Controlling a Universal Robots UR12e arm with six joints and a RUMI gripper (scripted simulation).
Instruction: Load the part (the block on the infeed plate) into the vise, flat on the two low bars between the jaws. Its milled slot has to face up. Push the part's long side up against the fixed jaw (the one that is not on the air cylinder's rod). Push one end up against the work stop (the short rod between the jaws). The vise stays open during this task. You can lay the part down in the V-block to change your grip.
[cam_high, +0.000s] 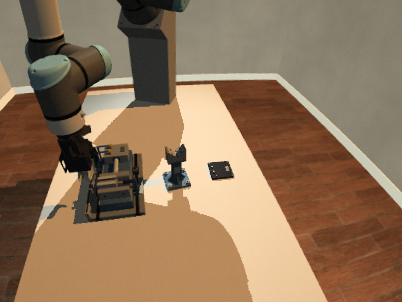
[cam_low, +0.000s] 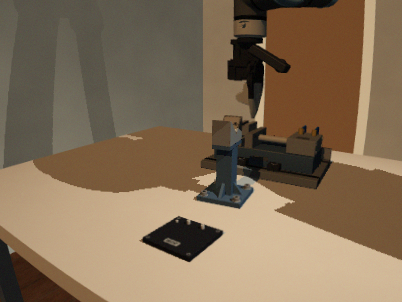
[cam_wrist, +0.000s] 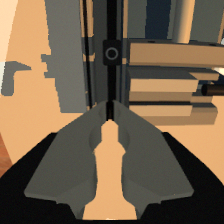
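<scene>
My gripper (cam_low: 253, 115) (cam_wrist: 110, 102) is shut and empty. Its tips point down above the side of the vise (cam_high: 140, 207) (cam_low: 295, 178), on the side away from the V-block. In the wrist view a light brown bar (cam_wrist: 162, 85), apparently the part, lies between the jaws, just beyond the tips to the right. Its far end is close to the dark work stop (cam_wrist: 212, 90). The fixed jaw (cam_wrist: 160, 110) runs along its near side; touching or a thin gap, I cannot tell. The moving jaw (cam_wrist: 172, 53) stands apart beyond it. The slot cannot be made out.
The V-block (cam_high: 175, 171) (cam_low: 227, 167) stands beside the vise with its V empty. The infeed plate (cam_high: 220, 170) (cam_low: 175, 237) lies beyond it with no part on it. The air cylinder's hose fittings (cam_low: 303, 131) rise at the vise's cylinder end.
</scene>
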